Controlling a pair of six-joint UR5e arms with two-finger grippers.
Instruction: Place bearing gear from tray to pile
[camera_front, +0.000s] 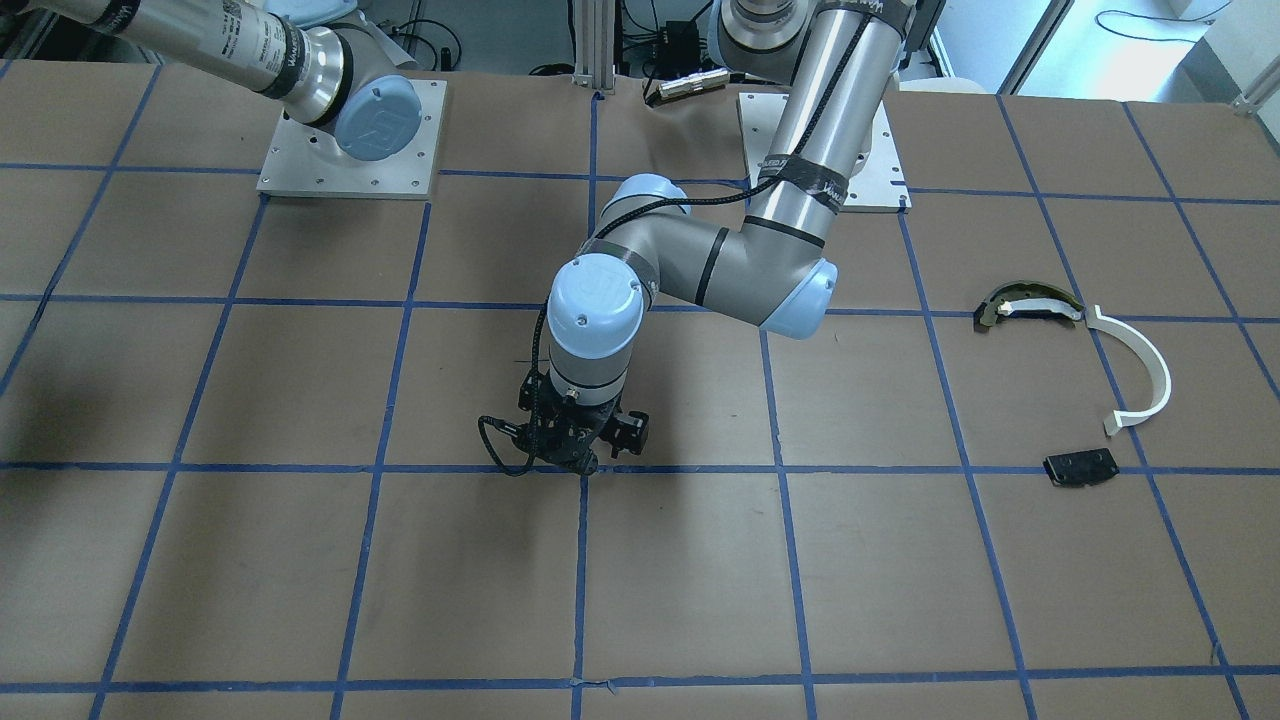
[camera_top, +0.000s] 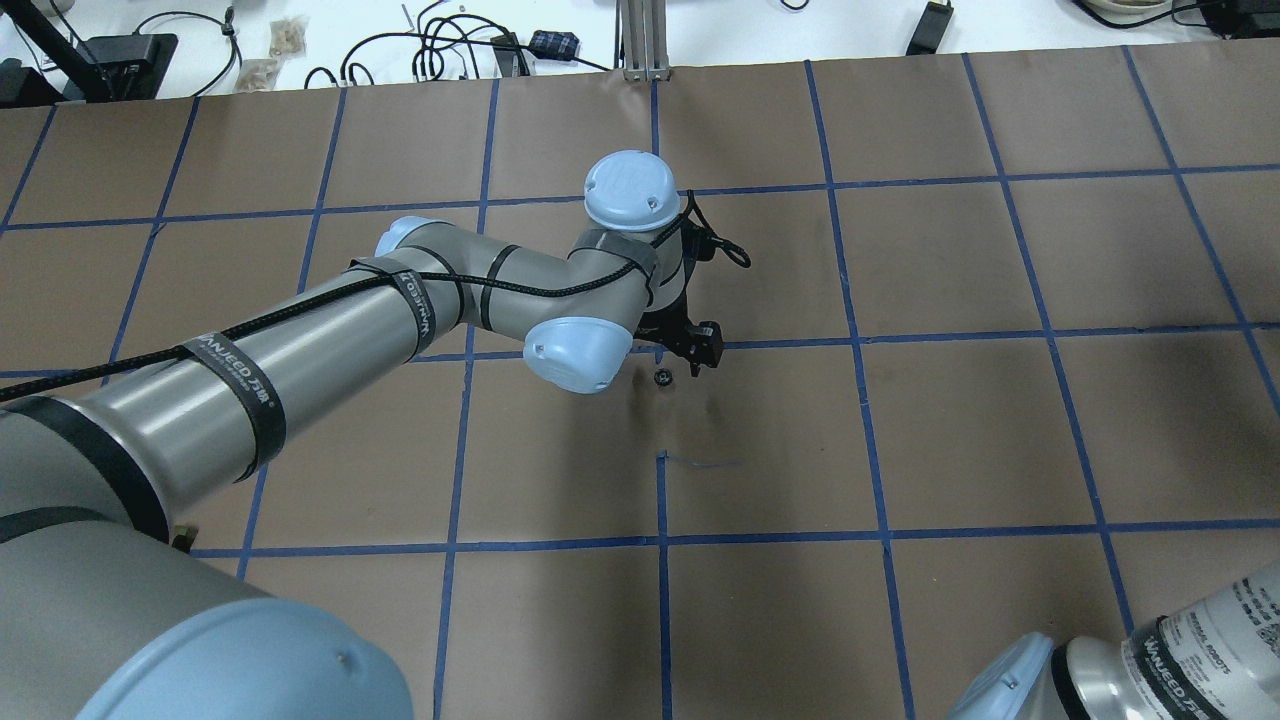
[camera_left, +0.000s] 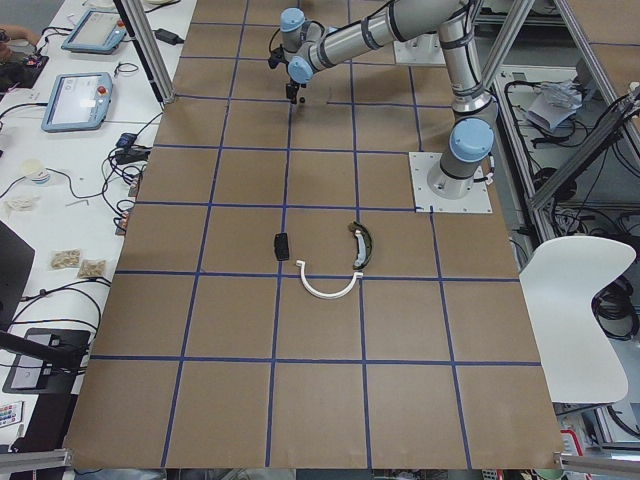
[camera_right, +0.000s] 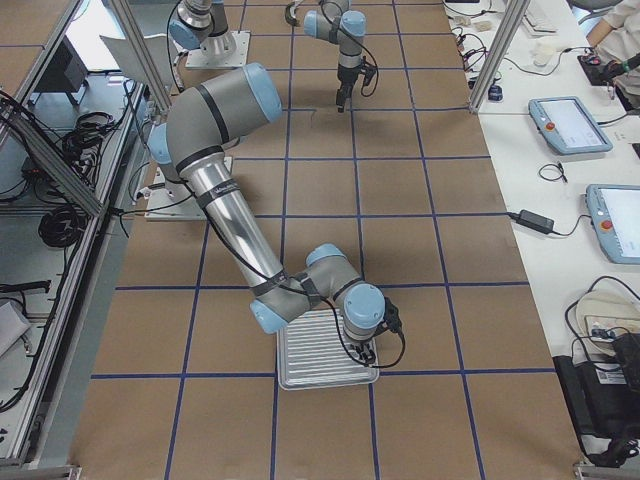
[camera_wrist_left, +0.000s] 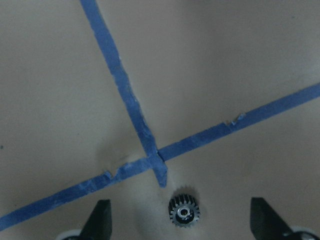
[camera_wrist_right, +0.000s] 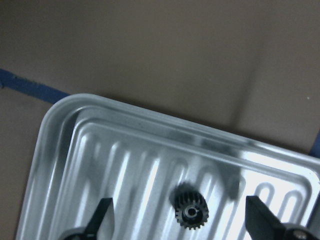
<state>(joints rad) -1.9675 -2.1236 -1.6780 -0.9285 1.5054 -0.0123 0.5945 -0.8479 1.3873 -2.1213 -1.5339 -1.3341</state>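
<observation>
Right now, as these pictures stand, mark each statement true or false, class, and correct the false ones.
1. A gear lies in the tray. True.
2. The left pincer is shut on a gear. False: it is open, and a second gear lies loose on the table under it.
3. The white half-ring lies in the tray. False: it lies on the table, near the black plate.
4. The right pincer is open. True.

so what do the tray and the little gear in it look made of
Tray: bare metal, likely aluminium or steel; shiny, reflective, pressed ribs. Gear: matte black teeth, plastic or blackened metal; paler centre ring hints at a metal insert.
</observation>
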